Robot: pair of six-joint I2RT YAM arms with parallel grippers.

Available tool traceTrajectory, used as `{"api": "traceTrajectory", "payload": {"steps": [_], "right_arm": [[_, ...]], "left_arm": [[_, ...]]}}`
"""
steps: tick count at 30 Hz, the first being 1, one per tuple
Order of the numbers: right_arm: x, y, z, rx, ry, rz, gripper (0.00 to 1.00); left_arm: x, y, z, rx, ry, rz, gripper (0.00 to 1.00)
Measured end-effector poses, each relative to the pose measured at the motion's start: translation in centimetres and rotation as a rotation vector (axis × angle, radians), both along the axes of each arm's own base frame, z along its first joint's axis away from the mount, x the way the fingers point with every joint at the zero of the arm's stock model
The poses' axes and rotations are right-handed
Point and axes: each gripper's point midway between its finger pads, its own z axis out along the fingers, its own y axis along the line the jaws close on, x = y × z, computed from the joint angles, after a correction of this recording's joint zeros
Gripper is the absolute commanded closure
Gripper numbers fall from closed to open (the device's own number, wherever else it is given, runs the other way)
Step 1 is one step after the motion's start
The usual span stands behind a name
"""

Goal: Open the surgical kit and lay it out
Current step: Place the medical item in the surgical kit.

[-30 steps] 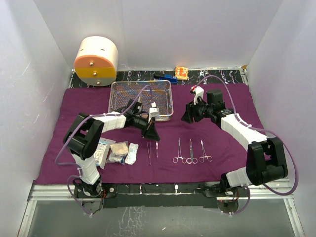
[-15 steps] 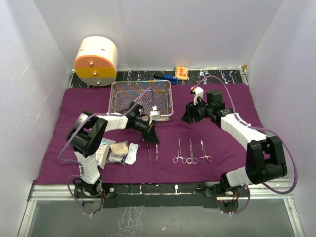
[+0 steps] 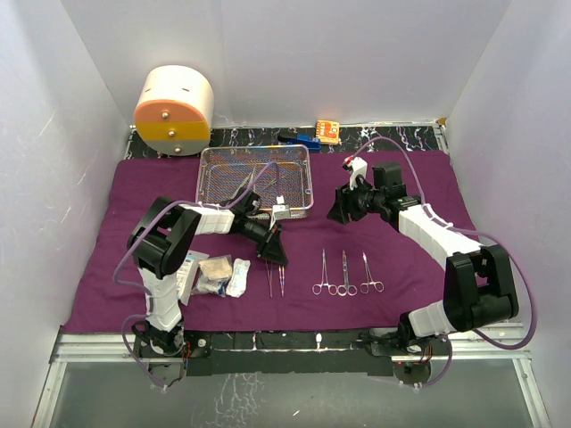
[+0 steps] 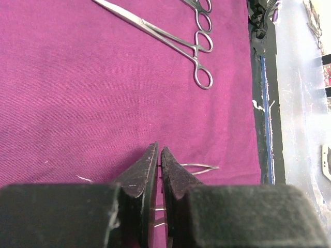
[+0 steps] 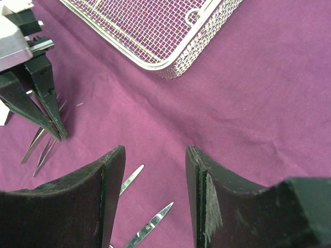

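The left claw has its two dark, wedge-shaped fingers drawn almost together, only a hairline slit between the rough, matte pads. It points down at the purple cloth wrap, tips close to the weave. A thin, bright steel instrument lies directly beneath it, one slender end poking out past the finger. Whether the fingers pinch that steel or only hover over it cannot be told. From above, a pair of thin instruments lies side by side on the cloth, right at and just nearer than the claw's tips. To their left lie soft white gauze and flat packets, touching one another. To their right lie three ring-handled forceps in a row, polished and narrow, handles toward the near edge. The right claw stands about half open with nothing between its thick, curved black fingers, poised over bare cloth between the forceps and the tray. The rectangular silver wire-mesh tray rests flat on the cloth farther back, its fine grid woven under a rounded wire rim with rounded corners. The cloth is a ribbed, matte fabric spread smooth across the table.
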Motion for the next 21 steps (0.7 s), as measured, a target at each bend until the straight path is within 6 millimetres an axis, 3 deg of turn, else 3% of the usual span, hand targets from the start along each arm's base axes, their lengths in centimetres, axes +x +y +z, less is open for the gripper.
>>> {"api": "traceTrajectory", "payload": {"steps": [5, 21], "right_arm": [[0.0, 0.0, -0.2, 0.001, 0.005, 0.003, 0.52], [-0.2, 0.1, -1.1, -0.002, 0.036, 0.010, 0.52]], "left_arm": [[0.0, 0.1, -0.8, 0.012, 0.020, -0.006, 0.89], [0.6, 0.1, -0.4, 0.006, -0.006, -0.018, 0.74]]}}
